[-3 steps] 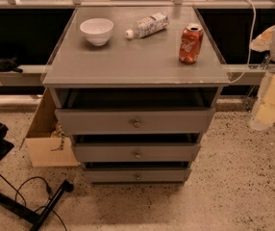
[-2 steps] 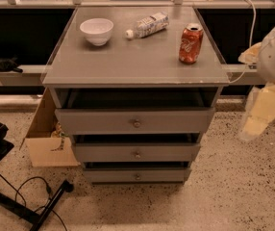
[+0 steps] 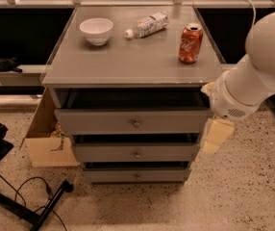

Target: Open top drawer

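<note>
High front view, looking down at top drawer, gripper right

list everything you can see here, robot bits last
bowl: 1, white, cabinet top, back left
bottle: 1, clear with label, lying on its side, cabinet top, back centre
can: 1, red, upright, cabinet top, right
cabinet: 1, grey, centre
top drawer: 1, grey, metal knob, just under the cabinet top
lower drawers: 2, grey, below the top drawer
cardboard box: 1, brown, floor left of cabinet
cable: 1, black, floor lower left
arm: 1, white, right
gripper: 1, cream, by the top drawer's right end, away from the knob
</note>
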Robot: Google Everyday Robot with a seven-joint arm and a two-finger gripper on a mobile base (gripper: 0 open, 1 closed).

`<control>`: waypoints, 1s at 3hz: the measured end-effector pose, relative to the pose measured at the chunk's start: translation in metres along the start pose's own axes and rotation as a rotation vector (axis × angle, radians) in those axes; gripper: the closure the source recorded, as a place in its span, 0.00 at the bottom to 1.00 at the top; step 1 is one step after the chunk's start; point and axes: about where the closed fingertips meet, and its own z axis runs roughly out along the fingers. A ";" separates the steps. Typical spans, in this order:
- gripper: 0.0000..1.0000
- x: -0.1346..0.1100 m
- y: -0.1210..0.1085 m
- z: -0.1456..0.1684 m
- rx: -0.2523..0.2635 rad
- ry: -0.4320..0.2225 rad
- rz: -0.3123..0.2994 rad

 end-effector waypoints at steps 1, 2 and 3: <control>0.00 -0.010 -0.016 0.051 0.005 0.014 -0.041; 0.00 -0.019 -0.030 0.101 0.029 0.055 -0.077; 0.00 -0.026 -0.046 0.145 0.048 0.105 -0.107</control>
